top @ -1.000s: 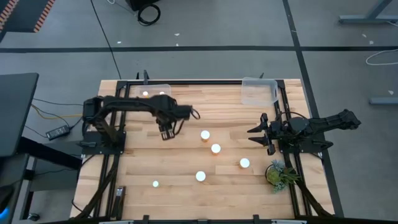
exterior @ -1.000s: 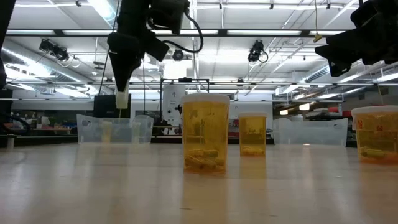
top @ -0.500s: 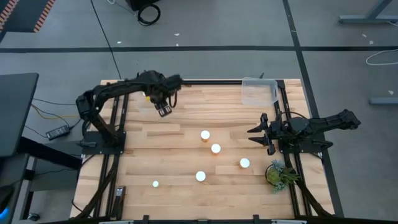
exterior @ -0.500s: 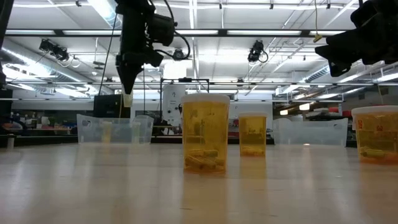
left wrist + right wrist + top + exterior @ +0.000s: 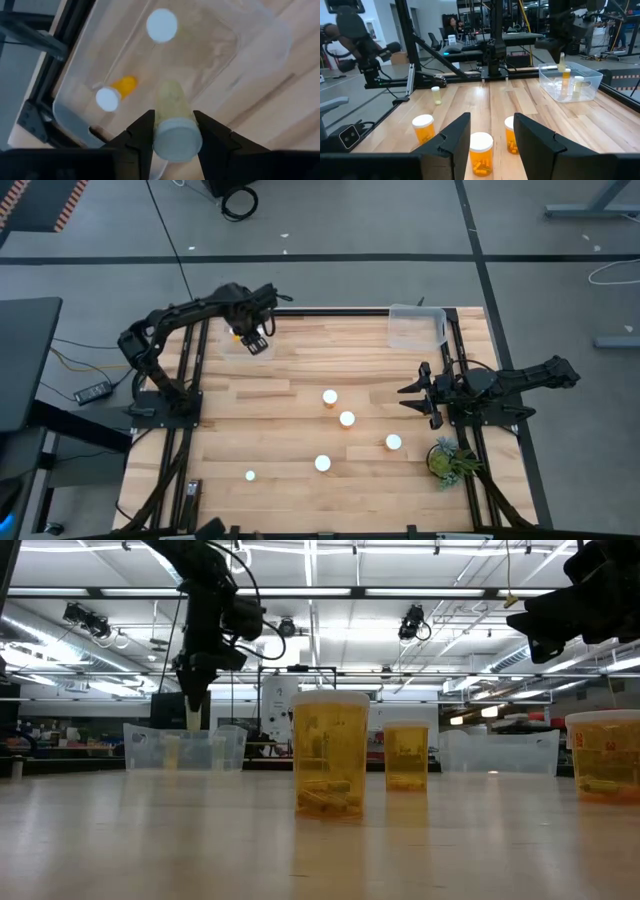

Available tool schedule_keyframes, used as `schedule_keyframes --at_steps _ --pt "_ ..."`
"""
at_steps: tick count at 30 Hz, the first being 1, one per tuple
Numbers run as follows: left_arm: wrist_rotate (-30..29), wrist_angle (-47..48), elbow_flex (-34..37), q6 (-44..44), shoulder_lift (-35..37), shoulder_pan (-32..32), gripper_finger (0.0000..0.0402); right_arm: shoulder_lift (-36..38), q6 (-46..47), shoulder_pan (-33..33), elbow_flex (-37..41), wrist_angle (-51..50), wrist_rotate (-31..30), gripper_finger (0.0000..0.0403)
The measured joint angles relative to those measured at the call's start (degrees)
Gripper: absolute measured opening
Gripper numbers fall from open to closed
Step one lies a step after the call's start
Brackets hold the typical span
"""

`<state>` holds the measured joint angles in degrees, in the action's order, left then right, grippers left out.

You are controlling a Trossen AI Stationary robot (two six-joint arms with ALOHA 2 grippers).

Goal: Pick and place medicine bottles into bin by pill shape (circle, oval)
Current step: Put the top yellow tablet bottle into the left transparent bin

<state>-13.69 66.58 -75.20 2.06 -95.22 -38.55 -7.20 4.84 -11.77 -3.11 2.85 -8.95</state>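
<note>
Over the clear bin (image 5: pixel 228 338) at the table's far left corner, the left gripper (image 5: pixel 253 343) now hangs with a narrow medicine bottle (image 5: pixel 172 122) pinched between its fingers (image 5: pixel 141 137), white cap toward the wrist camera. A second ago that gripper was out over the open boards nearer the table's middle; half a second ago it had reached the bin's near edge, and now it sits above the bin's interior (the arm folded back toward its own base). The low view shows the carried bottle (image 5: pixel 193 717) lower than before, just above the bin's rim (image 5: pixel 185 730). Its jaws stand partly apart, closed on the bottle's sides.

Inside that bin the left wrist view shows two bottles: one upright, seen as a round white cap (image 5: pixel 161 25), and one also upright with its amber body showing.

Five capped bottles stand on the boards exactly where they stood a second ago: two close together near the centre (image 5: pixel 330 397) (image 5: pixel 347 419), one toward the right arm (image 5: pixel 393 442), one nearer the front (image 5: pixel 322 464), and a smaller one at front left (image 5: pixel 250 476).

At the right edge the right gripper (image 5: pixel 410 398) waits unmoved, fingers partly open, holding nothing, near the green plant (image 5: pixel 449 460). A second clear bin (image 5: pixel 416 327) sits at the far right corner.
</note>
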Motion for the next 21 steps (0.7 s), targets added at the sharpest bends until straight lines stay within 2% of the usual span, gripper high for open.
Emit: schedule_keyframes --at_steps 7,21 --pt "4.5 -8.5 3.5 -1.5 -0.5 -1.8 0.0128 0.0 0.0 0.0 0.0 0.0 0.0 0.0157" --pt "5.2 -8.6 3.6 -5.3 -9.0 -1.8 0.0130 0.0 0.0 0.0 0.0 0.0 0.0 0.0157"
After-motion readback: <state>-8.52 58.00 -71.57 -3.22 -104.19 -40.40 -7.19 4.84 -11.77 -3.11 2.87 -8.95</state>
